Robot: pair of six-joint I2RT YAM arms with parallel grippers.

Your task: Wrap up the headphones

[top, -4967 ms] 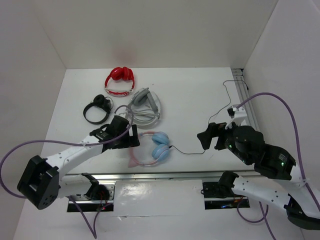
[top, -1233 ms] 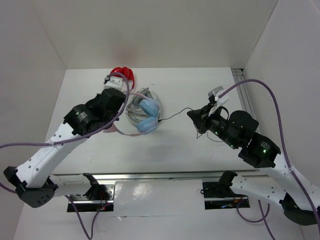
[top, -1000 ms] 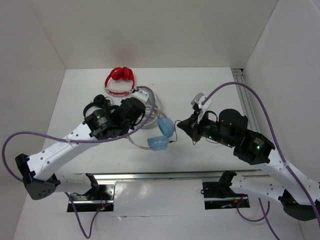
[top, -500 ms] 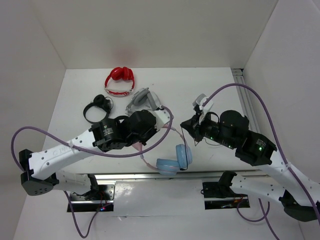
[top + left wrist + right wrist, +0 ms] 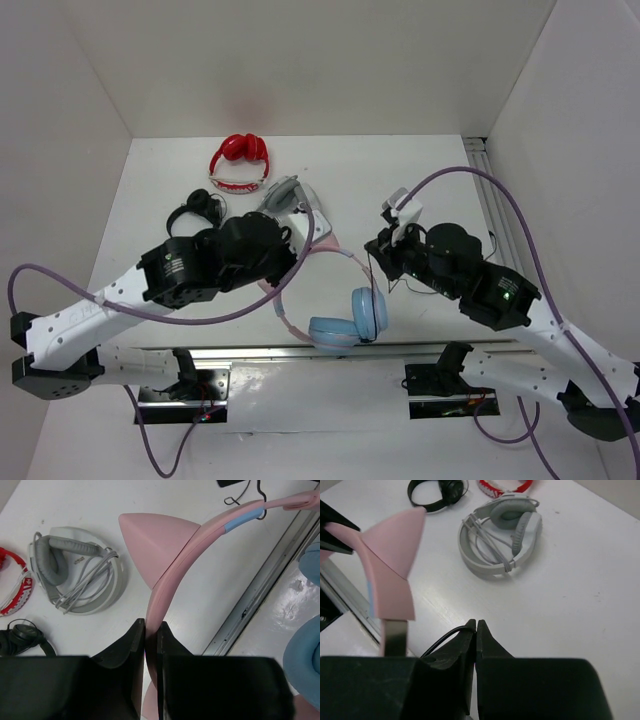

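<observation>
Hanging over the counter's [image 5: 420,170] near edge, the headphones [image 5: 366,313] are seen raised from where they lay flat five seconds ago. The smooth pink headband [image 5: 172,577] is pinched in the left gripper's [image 5: 151,626] narrow jaws. The thin black cable [image 5: 441,638] is clamped in the right gripper's [image 5: 475,625] closed jaws. Open white counter is seen toward the far right corner.

Table: white matte top [image 5: 400,180], spanning the enclosure from left to right.
Far wall: plain white panel [image 5: 320,60], with a faint reddish tint low down, left of centre.
Left wall: white panel [image 5: 50,150], meeting the table along its left edge.
Right wall: white panel [image 5: 570,120].
Right edge: metal track [image 5: 492,195] running near to far beside the right wall.
Near edge: metal rail [image 5: 300,351] across the table front; nearer still, a glossy white sheet [image 5: 320,400] showing glare.
Light: even and diffuse, with soft, pale shadows.
</observation>
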